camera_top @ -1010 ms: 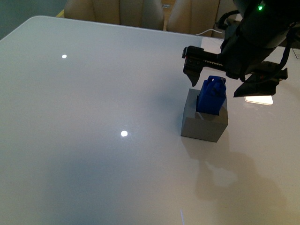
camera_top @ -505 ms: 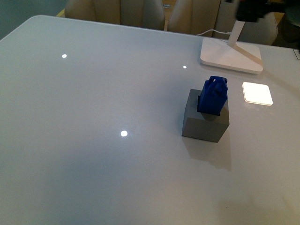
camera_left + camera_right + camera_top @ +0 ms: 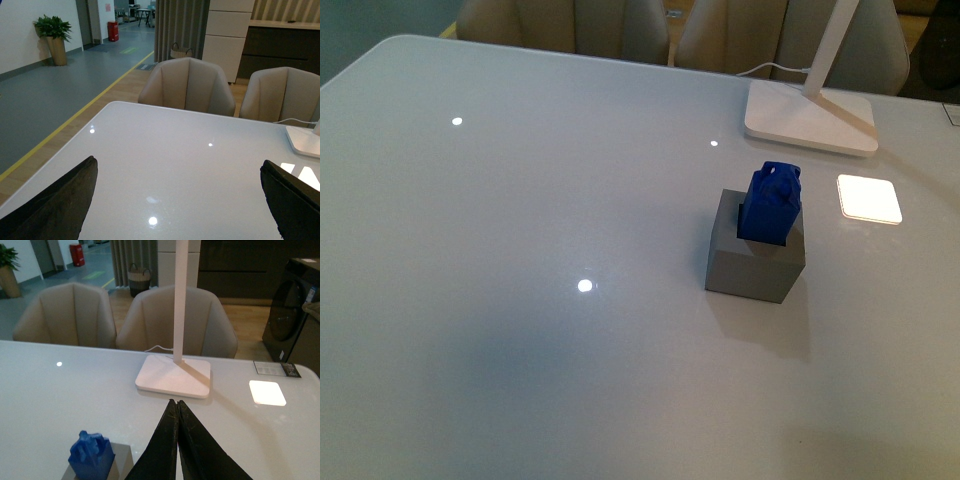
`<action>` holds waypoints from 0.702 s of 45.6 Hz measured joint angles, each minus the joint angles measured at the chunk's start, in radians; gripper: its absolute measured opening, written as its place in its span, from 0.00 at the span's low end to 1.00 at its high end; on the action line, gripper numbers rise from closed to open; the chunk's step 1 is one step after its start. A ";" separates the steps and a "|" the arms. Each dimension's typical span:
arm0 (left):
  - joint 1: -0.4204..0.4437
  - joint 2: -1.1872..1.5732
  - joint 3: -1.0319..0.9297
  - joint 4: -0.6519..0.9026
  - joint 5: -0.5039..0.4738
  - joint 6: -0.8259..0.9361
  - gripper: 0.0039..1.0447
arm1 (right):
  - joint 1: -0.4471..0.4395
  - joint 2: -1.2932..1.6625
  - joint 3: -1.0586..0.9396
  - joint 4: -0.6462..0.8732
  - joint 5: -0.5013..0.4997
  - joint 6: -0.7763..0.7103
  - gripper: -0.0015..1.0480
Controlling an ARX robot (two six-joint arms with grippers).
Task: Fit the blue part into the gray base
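The blue part point(image 3: 772, 203) stands upright in the square hole of the gray base point(image 3: 752, 263) on the white table, right of centre in the front view; its lower end is sunk in the hole. Neither arm shows in the front view. The right wrist view shows the blue part point(image 3: 91, 454) in the gray base point(image 3: 121, 462) beside my right gripper point(image 3: 175, 402), which is shut, empty and apart from them. My left gripper point(image 3: 180, 172) is open and empty above bare table; the part and base are out of its view.
A white lamp foot point(image 3: 810, 122) with a slanted stem stands at the back right, with a bright square of light point(image 3: 869, 198) on the table near it. Beige chairs point(image 3: 187, 85) line the table's far edge.
My right arm, which hung over the blue part and base a second ago, has lifted away and left the front view. The blue part stays in the gray base.
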 joint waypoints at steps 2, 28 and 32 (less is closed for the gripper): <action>0.000 0.000 0.000 0.000 0.000 0.000 0.93 | -0.009 -0.008 -0.028 0.027 -0.010 0.000 0.02; 0.000 0.000 0.000 0.000 0.000 0.000 0.93 | -0.124 -0.519 -0.147 -0.365 -0.122 0.000 0.02; 0.000 0.000 0.000 0.000 0.000 0.000 0.93 | -0.124 -0.582 -0.147 -0.423 -0.122 0.000 0.02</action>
